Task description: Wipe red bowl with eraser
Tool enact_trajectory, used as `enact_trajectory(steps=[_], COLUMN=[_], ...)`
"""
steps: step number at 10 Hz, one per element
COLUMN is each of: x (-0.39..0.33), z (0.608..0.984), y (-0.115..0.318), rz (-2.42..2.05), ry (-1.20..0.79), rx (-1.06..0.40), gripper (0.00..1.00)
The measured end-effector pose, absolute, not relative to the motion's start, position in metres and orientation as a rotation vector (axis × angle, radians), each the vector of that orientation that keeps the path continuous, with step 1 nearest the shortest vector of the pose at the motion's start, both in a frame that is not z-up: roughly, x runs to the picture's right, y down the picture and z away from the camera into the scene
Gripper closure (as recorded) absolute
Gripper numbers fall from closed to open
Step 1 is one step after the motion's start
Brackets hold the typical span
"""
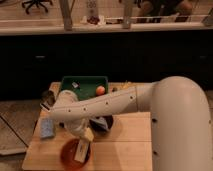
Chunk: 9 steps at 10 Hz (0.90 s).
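The red bowl (69, 156) sits near the front left of the wooden table (125, 145). My gripper holds the whitish-tan eraser (81, 150) inside it, tilted, over the bowl's right half. My gripper (82, 135) hangs from the white arm (100, 106) just above the bowl and reaches down onto the eraser's upper end. The dark bowl (102, 123) stands just behind and right of the red bowl, partly hidden by the arm.
A light blue pad (47, 128) lies at the left of the table. A green tray (84, 86) with an orange ball (100, 90) stands at the back. A dark counter front rises behind the table. The table's front edge is close to the red bowl.
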State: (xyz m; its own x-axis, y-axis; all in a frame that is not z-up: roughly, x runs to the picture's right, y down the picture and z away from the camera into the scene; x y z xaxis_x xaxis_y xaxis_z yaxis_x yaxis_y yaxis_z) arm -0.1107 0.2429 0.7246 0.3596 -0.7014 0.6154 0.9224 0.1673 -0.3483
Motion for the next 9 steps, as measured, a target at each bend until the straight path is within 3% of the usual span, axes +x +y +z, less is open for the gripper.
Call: enact_trajectory(steps=[5,9], x=[-0.130,-0.178], z=[0.737,0.736], y=[0.206,0.205], rz=[-1.221,-1.316], ry=[-0.320,-0.367], rx=[-0.731,-0.707], gripper=[0.99,0.99])
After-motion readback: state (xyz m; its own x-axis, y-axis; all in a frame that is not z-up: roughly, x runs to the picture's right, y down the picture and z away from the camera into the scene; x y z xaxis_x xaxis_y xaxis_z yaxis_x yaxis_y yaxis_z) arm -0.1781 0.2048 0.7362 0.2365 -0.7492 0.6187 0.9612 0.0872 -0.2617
